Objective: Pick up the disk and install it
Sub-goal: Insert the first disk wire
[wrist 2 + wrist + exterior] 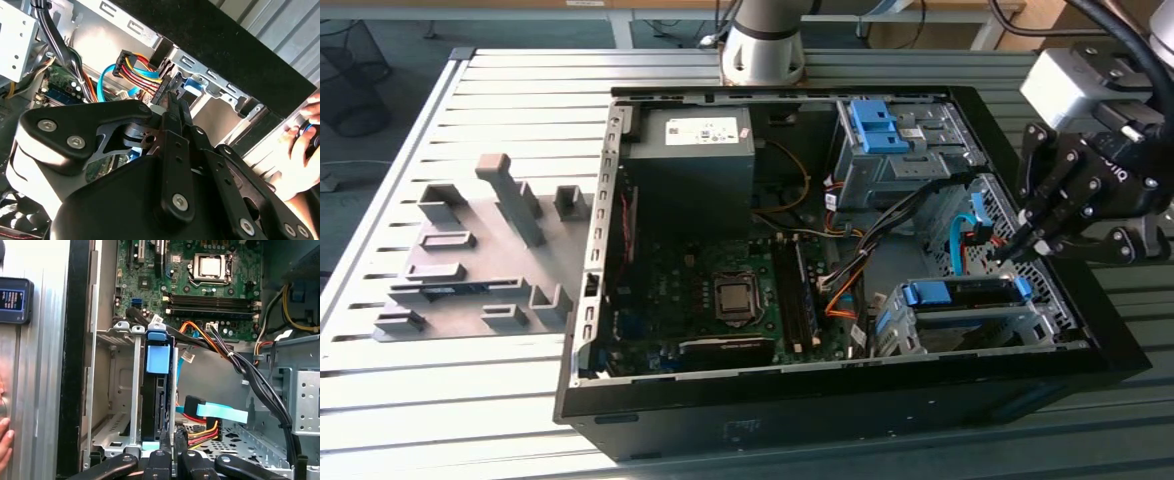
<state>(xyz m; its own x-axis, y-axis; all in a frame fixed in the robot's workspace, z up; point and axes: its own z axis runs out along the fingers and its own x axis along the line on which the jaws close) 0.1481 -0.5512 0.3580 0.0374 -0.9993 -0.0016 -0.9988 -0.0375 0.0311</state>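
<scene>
A table (494,90) of pale metal slats is seen in the exterior view, lit brightly from above so that the slats shine. A grey block of moulded holders (474,255) is laid on it toward the exterior view's left. Beyond the table's far edge a dark floor (400,30) is visible, where a black wire basket (350,75) is set, and the legs of a light-coloured desk (620,25) are seen behind.

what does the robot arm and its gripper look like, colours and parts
The gripper is black, built of flat linkage bars joined by silver screws, ending in slim fingers. Above it sits a pale grey boxy wrist unit with black cables running up from it. The arm's base column is light grey and round.
</scene>
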